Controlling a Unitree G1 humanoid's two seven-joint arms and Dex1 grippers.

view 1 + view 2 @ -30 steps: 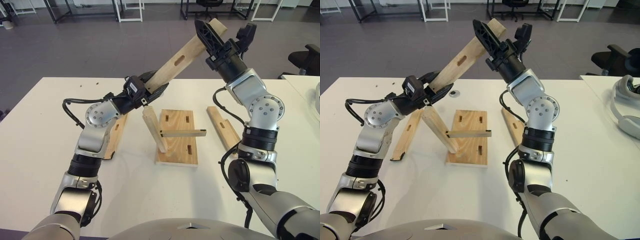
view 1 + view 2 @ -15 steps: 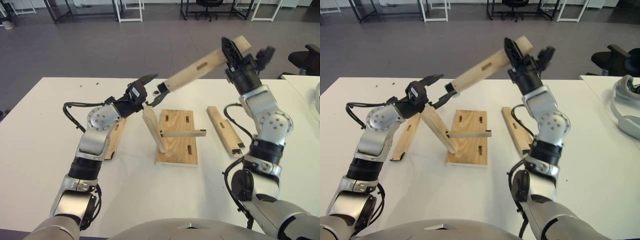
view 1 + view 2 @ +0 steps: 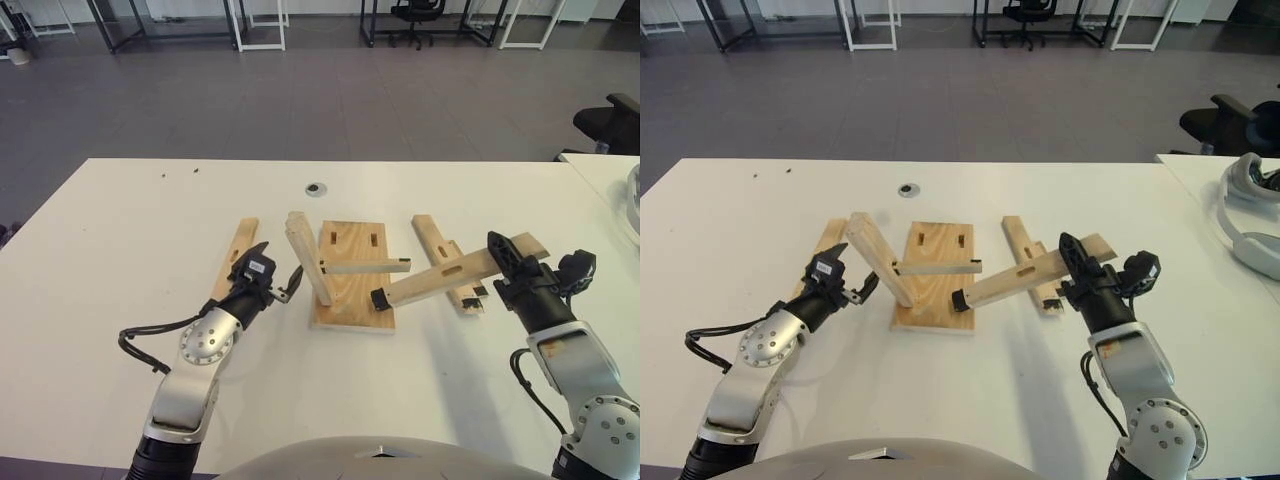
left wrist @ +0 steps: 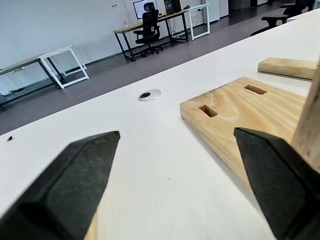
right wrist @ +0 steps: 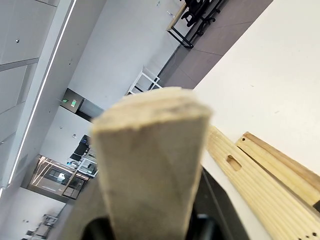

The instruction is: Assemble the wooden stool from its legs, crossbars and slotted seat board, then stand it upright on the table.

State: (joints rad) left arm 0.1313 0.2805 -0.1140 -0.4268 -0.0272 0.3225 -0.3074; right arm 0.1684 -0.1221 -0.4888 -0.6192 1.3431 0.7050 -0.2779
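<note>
The white bench (image 3: 120, 220) carried everything, and both claws sat low over it. One slotted seat board (image 3: 350, 300) lay flat between the two claws, nearer the left one, with two open slots showing in its top. The right claw (image 3: 503, 262) was closed on one long leg (image 3: 440, 277), gripping it near its outer end, so that the leg slanted away from that claw toward the left claw. The leg's far end touched down at the seat board's near corner on the right claw's side. A second leg (image 3: 310, 258) stood tilted at the seat board's edge on the left claw's side, just beside that claw's fingers (image 3: 292, 280). A third leg (image 3: 240, 240) lay flat on the far side of the left claw, partly hidden behind it. Two more wooden pieces (image 3: 430, 235) lay side by side under and beyond the held leg, between the right claw and the seat board; whether they were legs or crossbars could not be told. The left claw (image 3: 278, 265) was spread wide and held nothing. One thin crossbar (image 3: 370, 266) jutted level from the tilted leg toward the right claw, above the board. One black cap (image 3: 379, 298) covered the held leg's lower end. One small round grommet (image 3: 317, 188) sat in the bench beyond the seat board, well apart from both claws.
</note>
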